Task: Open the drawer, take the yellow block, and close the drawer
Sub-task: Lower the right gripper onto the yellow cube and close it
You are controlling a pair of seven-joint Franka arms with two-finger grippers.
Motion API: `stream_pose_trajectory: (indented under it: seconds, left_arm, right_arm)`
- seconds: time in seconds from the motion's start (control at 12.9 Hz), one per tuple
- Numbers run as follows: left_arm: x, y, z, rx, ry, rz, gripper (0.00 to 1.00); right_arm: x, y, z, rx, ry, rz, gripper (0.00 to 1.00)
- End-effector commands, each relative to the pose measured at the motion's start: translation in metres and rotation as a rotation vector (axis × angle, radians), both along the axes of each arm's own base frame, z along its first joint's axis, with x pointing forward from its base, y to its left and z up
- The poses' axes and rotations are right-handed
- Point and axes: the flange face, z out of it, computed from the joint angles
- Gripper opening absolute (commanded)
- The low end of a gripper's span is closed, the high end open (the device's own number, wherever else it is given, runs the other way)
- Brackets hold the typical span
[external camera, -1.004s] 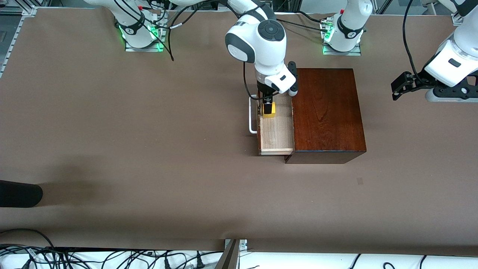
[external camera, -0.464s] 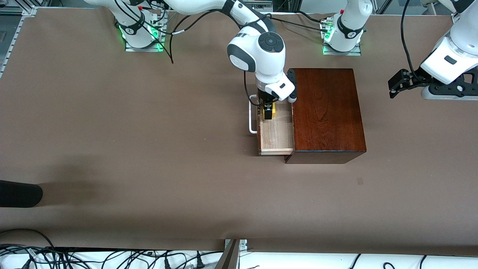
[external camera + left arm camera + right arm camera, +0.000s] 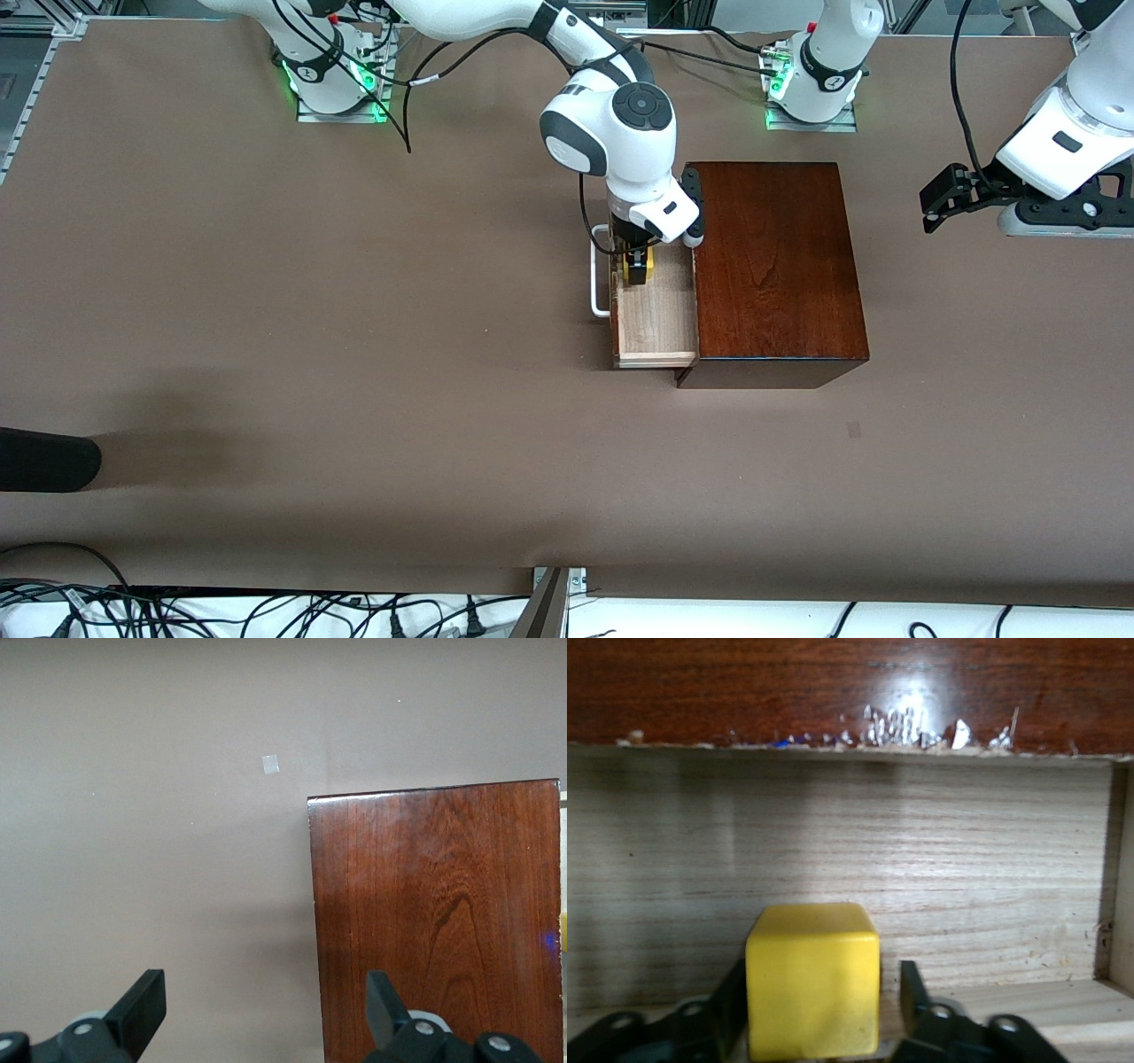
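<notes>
The drawer (image 3: 657, 312) stands pulled out of the dark reddish-brown wooden box (image 3: 775, 266), toward the right arm's end of the tabletop (image 3: 354, 354). Down inside it, the right gripper (image 3: 634, 266) has its fingers (image 3: 917, 992) straddling the yellow block (image 3: 813, 979), one on each side, with a slim gap on one side. The left gripper (image 3: 266, 1014) waits in the air, fingers spread wide, over the box's edge.
</notes>
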Motion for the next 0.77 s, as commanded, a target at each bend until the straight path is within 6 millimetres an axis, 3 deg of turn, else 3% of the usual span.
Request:
stream_pose_trajectory:
  seconds: [0.0, 0.23, 0.39, 0.7]
  left_arm:
    - [-0.003, 0.0, 0.008, -0.013, 0.005, -0.016, 1.0]
    - [-0.003, 0.0, 0.009, -0.013, 0.004, -0.016, 1.0]
    - [-0.004, -0.002, 0.01, -0.013, 0.002, -0.019, 1.0]
    - [-0.002, -0.006, 0.012, -0.014, -0.002, -0.022, 1.0]
  right_arm:
    - [0.003, 0.004, -0.004, -0.002, -0.018, 0.011, 0.35]
    - [0.003, 0.004, -0.003, -0.004, -0.018, 0.007, 0.04]
    - [0.007, 0.002, 0.005, -0.001, -0.022, -0.004, 0.0]
    - [0.01, 0.003, 0.056, 0.009, -0.015, -0.061, 0.0]
